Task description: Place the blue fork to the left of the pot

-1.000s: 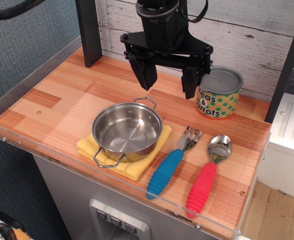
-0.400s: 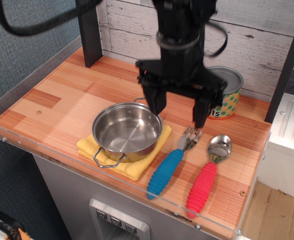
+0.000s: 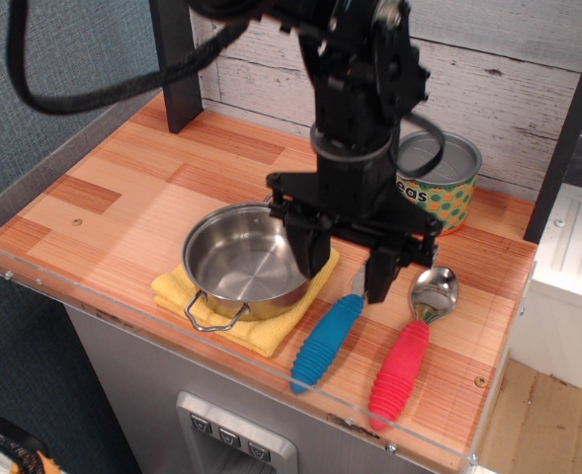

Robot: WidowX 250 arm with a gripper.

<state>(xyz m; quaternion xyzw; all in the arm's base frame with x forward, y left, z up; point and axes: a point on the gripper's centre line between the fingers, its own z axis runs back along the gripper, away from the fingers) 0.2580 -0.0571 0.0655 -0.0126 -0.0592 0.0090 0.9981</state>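
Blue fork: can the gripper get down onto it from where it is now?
Probably yes. The open gripper hangs right over the tine end of the blue fork, with one finger on the pot side and the other toward the red-handled spoon. Nothing lies between.

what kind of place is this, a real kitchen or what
Probably a toy kitchen set up for robot trials, not a real one: a small wooden counter with a clear plastic rim, a little steel pot, chunky toy cutlery such as the blue fork, and a tin can.
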